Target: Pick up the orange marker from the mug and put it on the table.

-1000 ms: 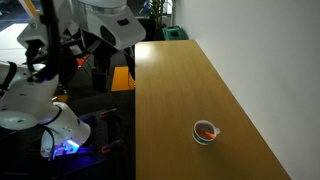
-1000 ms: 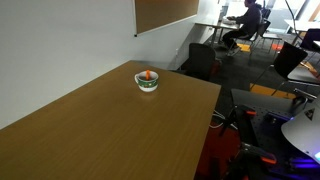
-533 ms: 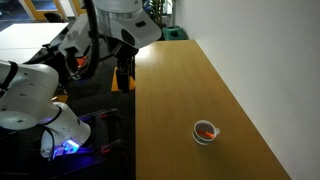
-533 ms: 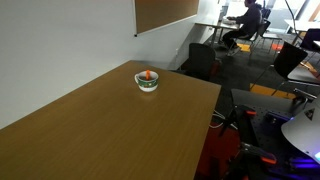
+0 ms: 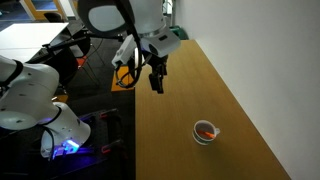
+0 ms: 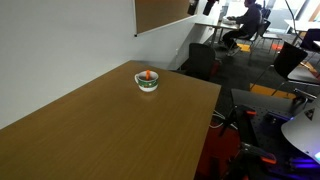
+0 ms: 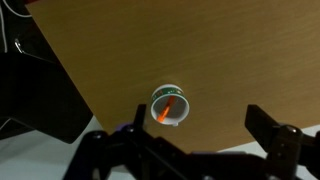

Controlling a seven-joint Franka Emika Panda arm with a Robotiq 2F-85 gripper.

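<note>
one white franka arm (image 5: 110,18) reached in from the left of an exterior view, above its pale base (image 5: 60,125), which had a blue glow at the foot. its robotiq gripper (image 5: 157,84) hung in the air over the left part of the table (image 5: 170,120), well apart from the mug (image 5: 206,131) farther right. in the wrist view the two dark fingers (image 7: 268,128) stood wide apart and held nothing, and the mug showed between them on the wood below. the orange marker (image 7: 166,108) lay inside the mug, slanted against its rim. in both exterior views the mug stood alone on the tabletop near the white wall (image 6: 60,45), the marker's orange end just above the rim. office chairs (image 6: 205,60) and a seated person (image 6: 245,20) were at the right.
</note>
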